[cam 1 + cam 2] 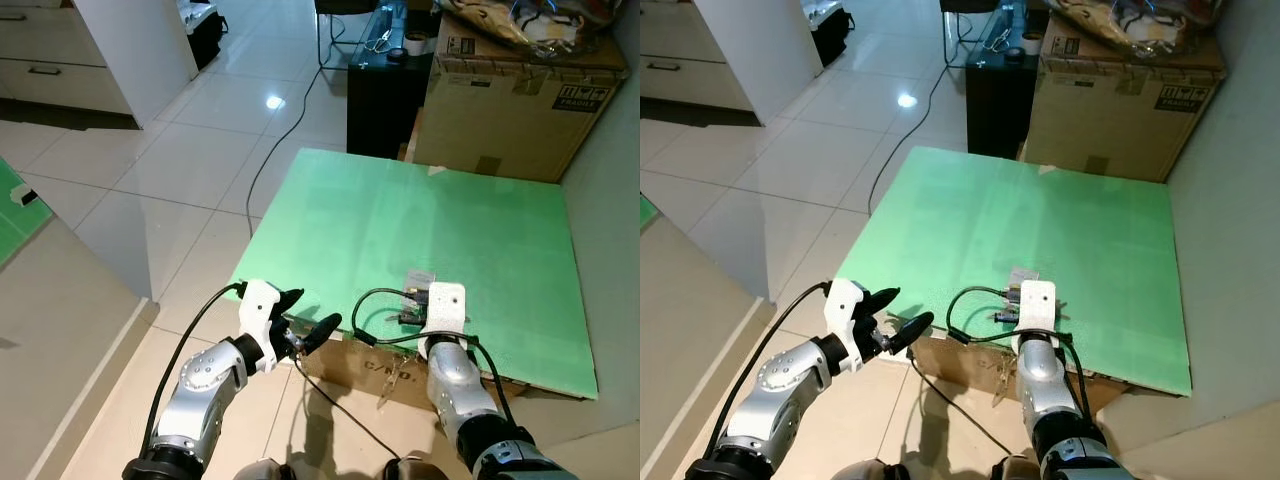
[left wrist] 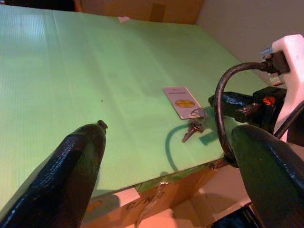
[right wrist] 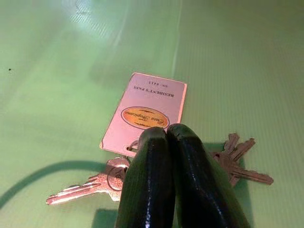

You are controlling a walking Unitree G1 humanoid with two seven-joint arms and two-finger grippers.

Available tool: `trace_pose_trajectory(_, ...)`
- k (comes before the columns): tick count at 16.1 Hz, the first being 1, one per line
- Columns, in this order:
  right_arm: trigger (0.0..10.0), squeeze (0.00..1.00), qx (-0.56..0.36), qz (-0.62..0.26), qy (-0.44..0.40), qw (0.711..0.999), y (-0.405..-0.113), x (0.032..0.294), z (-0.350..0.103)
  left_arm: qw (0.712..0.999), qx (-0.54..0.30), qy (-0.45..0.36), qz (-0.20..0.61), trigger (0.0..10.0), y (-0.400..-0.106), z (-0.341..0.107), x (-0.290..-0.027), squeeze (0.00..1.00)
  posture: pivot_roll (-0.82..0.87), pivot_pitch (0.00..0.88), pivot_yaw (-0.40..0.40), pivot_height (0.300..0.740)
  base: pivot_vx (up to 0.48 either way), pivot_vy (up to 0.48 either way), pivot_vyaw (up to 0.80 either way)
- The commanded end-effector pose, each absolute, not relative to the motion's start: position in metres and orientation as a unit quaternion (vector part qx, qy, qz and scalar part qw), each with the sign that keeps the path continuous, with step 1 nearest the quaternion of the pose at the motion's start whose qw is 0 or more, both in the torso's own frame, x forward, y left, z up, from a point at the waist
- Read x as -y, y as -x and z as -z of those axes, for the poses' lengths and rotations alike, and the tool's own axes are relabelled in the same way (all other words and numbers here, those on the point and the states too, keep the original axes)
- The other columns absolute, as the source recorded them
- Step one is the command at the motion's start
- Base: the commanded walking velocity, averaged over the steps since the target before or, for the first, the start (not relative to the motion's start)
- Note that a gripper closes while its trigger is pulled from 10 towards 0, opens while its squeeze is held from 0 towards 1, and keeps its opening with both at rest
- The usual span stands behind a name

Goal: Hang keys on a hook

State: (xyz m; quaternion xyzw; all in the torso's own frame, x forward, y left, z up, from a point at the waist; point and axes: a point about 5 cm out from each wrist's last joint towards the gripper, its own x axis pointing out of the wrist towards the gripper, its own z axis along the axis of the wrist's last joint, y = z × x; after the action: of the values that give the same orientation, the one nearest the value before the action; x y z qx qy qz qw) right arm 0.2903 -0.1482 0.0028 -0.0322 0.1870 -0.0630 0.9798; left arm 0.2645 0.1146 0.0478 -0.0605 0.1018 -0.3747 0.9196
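A green board (image 1: 440,230) is seen lying flat on cardboard boxes, its near edge overhanging a brown carton (image 1: 350,370); the bunch of keys (image 3: 118,178) lies on the board near that edge, toward the robot's right side.

Right wrist view: the keys are resolved into several silver blades fanned to either side of the right gripper (image 3: 166,135); a pale card tag (image 3: 145,113) printed "RESIDENT'S PASS", with a yellow oval, lies flat just beyond them; the two black fingers are pressed together tip to tip, directly above the ring where tag and keys join; whether anything is pinched between them cannot be told.

Head views: the keys and tag are mostly hidden behind the white wrist housing of the right arm (image 1: 442,308); only a corner of the tag is made out beyond it; a black cable is looped beside the wrist.

Left wrist view: tag and keys are seen from the side, lying on the board, with the right gripper's fingers hovering above the board; no lift off the surface is visible.

The left gripper (image 1: 308,318) is held at the board's near-left edge, fingers spread apart, grasping nothing.

A large cardboard box (image 1: 520,95) stands beyond the board's far edge; tiled floor (image 1: 150,180) is noted to the left.
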Motion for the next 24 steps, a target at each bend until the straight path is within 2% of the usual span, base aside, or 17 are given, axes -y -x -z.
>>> trace_pose_trajectory(1,0.0,0.0,-0.186,0.057,0.043,0.98,-0.288,0.147,-0.001,0.918,-0.104,0.05,0.38,10.0,-0.266,-0.047,-0.115,0.0,-0.09,0.093,0.117,0.74,0.0,0.0,0.0)
trace_pose_trajectory(4,0.0,0.0,-0.173,0.065,0.055,0.981,-0.292,0.155,-0.007,0.917,-0.103,0.049,0.383,10.0,-0.267,-0.048,-0.114,0.0,-0.09,0.094,0.123,0.74,0.0,0.0,0.0)
trace_pose_trajectory(5,10.0,0.0,-0.175,0.069,0.055,0.981,-0.292,0.155,-0.007,0.916,-0.103,0.048,0.384,10.0,-0.267,-0.048,-0.114,0.0,-0.09,0.095,0.125,0.74,0.0,0.0,0.0)
trace_pose_trajectory(6,10.0,0.0,-0.17,0.067,0.051,0.982,-0.291,0.153,-0.008,0.916,-0.102,0.048,0.385,10.0,-0.268,-0.048,-0.115,0.0,-0.09,0.095,0.125,0.74,0.0,0.0,0.0)
trace_pose_trajectory(7,10.0,0.75,-0.166,0.068,0.05,0.983,-0.291,0.151,-0.009,0.916,-0.101,0.047,0.385,10.0,-0.268,-0.048,-0.115,0.0,-0.09,0.094,0.127,0.74,0.0,0.0,0.0)
trace_pose_trajectory(8,10.0,1.0,-0.158,0.06,0.047,0.985,-0.291,0.146,-0.01,0.916,-0.101,0.047,0.385,10.0,-0.268,-0.048,-0.115,0.0,-0.09,0.094,0.127,0.74,0.0,0.0,0.0)
trace_pose_trajectory(14,10.0,1.0,-0.221,0.083,-0.005,0.972,-0.29,0.14,0.001,0.914,-0.1,0.052,0.389,10.0,-0.269,-0.048,-0.113,0.0,-0.09,0.097,0.125,0.74,0.0,0.0,0.0)
trace_pose_trajectory(20,10.0,1.0,-0.23,0.125,-0.002,0.965,-0.291,0.149,0.0,0.915,-0.099,0.055,0.386,10.0,-0.267,-0.047,-0.113,0.0,-0.08,0.109,0.116,0.74,0.0,0.0,0.0)
trace_pose_trajectory(24,10.0,1.0,-0.225,0.122,-0.019,0.967,-0.294,0.147,-0.002,0.915,-0.1,0.056,0.386,10.0,-0.266,-0.046,-0.113,0.0,-0.08,0.111,0.114,0.74,0.0,0.0,0.0)
